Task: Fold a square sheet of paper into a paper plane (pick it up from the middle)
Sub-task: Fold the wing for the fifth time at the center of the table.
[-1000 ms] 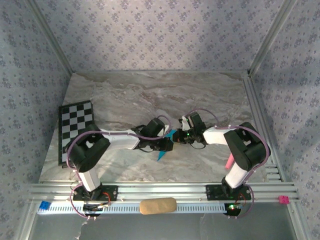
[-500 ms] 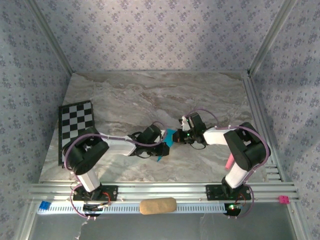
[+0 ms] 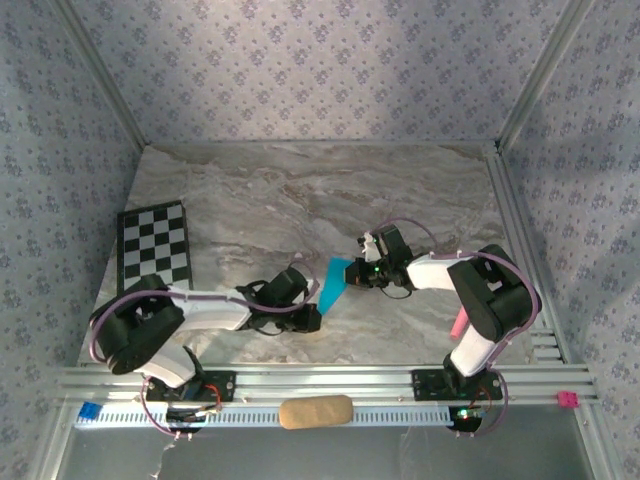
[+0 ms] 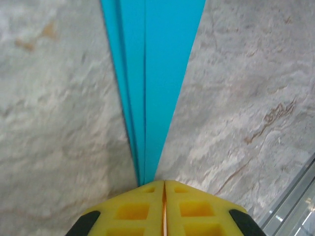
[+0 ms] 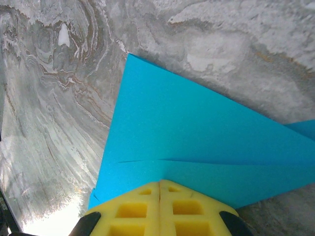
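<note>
The sheet of turquoise paper is folded into a narrow pointed paper plane [image 3: 333, 282] and lies between my two grippers at mid-table. My left gripper [image 3: 308, 316] is at its near, pointed end. In the left wrist view the yellow fingertips [image 4: 142, 204] are pressed together, and the plane [image 4: 157, 73] tapers down to a tip that runs in under my left gripper [image 4: 164, 183]. My right gripper [image 3: 356, 272] is shut on the wide far end. In the right wrist view the blue sheet [image 5: 187, 132] spreads out from my right gripper [image 5: 160, 183], with one crease across it.
A black-and-white checkered board [image 3: 153, 250] lies at the left of the marble table. A pink stick [image 3: 457, 323] lies beside the right arm's base. A tan oblong block [image 3: 316, 411] rests on the metal rails at the near edge.
My left gripper has slid toward the near left along the paper, from its middle to its pointed tip, and the left arm has dropped lower. More blue paper shows. The right gripper has not moved.
</note>
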